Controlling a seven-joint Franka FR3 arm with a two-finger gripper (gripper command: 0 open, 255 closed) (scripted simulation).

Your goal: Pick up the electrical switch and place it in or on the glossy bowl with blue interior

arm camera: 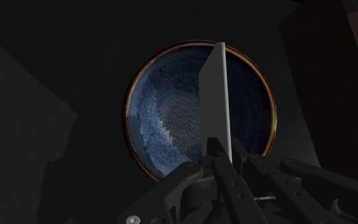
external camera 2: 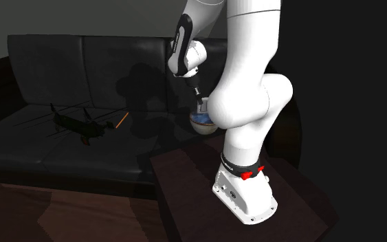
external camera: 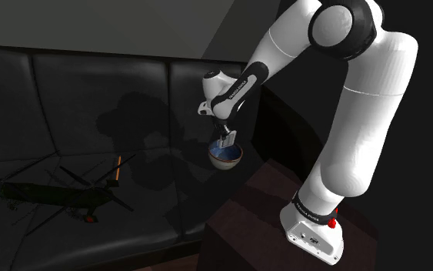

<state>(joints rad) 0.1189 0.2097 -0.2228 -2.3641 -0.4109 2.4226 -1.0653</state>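
Note:
My black gripper (external camera: 226, 133) hangs just over the bowl (external camera: 226, 160), shut on the electrical switch (external camera: 228, 142), a thin pale grey plate held upright. In the wrist view the switch (arm camera: 219, 95) shows edge-on, clasped at its lower end between the fingertips (arm camera: 217, 167), and it reaches out over the bowl's speckled blue inside (arm camera: 165, 108). A brown rim rings the bowl, whose outside is white. The second exterior view has the gripper (external camera 2: 198, 100) and switch (external camera 2: 201, 107) above the bowl (external camera 2: 200, 126), partly behind the arm. The bowl rests on the dark sofa seat by the stand.
A dark sofa (external camera: 91, 92) spreads behind and below the bowl. On its seat lie a dark helicopter-like model (external camera: 61, 196) and a thin orange-ended stick (external camera: 119, 164), off to the shoulder view's left. The brown stand (external camera: 245, 227) is close beside the bowl.

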